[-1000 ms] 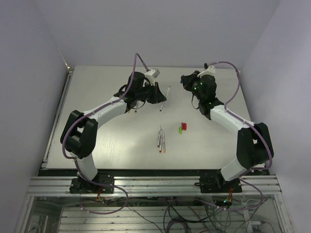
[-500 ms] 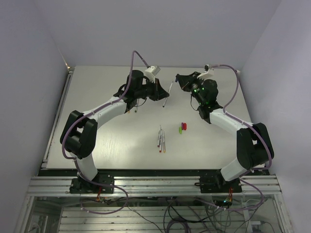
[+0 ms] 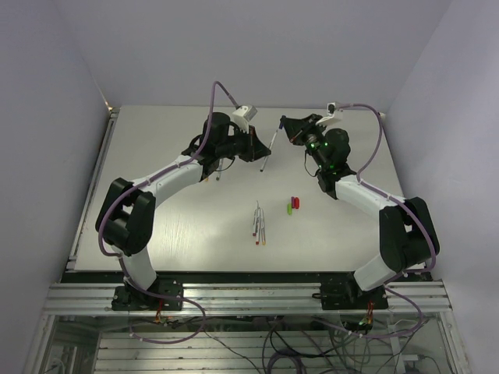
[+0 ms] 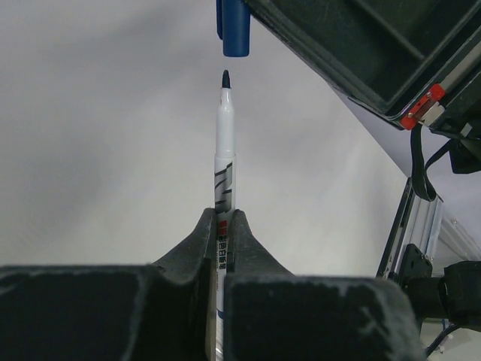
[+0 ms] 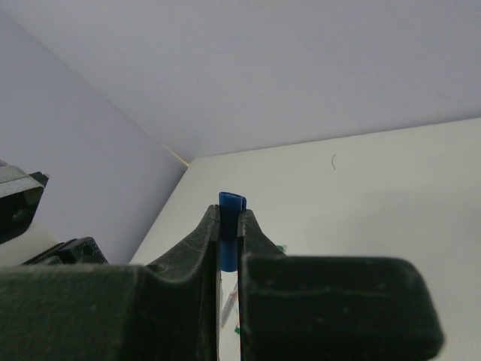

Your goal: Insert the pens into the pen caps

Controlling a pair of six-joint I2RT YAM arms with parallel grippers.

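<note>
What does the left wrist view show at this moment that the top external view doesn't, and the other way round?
Only the left wrist view: the dark tip of the pen just short of the blue cap, with a small gap between them. Only the top external view: loose pens and red and green caps lying on the table. Both: the left end effector shut on the pen.

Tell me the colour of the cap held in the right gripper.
Blue; the cap shows best in the left wrist view.
</note>
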